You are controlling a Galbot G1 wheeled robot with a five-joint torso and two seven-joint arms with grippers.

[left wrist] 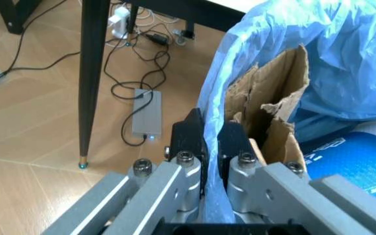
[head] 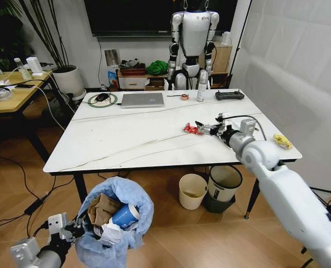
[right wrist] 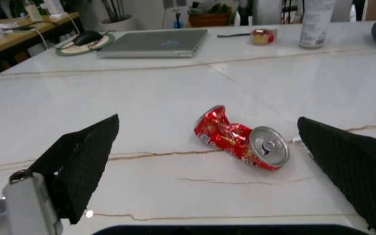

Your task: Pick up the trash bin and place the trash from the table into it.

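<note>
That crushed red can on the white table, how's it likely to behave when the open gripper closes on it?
The crushed red can looks dented and thin-walled, so it will probably be light and deform further under the right gripper. Lying on its side on the smooth table, it may slide or rock rather than roll cleanly.

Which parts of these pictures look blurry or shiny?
Right wrist view: the crushed red can is sharp, the near fingers soft, the table glossy. Left wrist view: the trash bin bag has a sheen.

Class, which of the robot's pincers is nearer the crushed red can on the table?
Right. The right pincer is open beside the crushed red can; the left pincer is below the table, shut on the trash bin.
</note>
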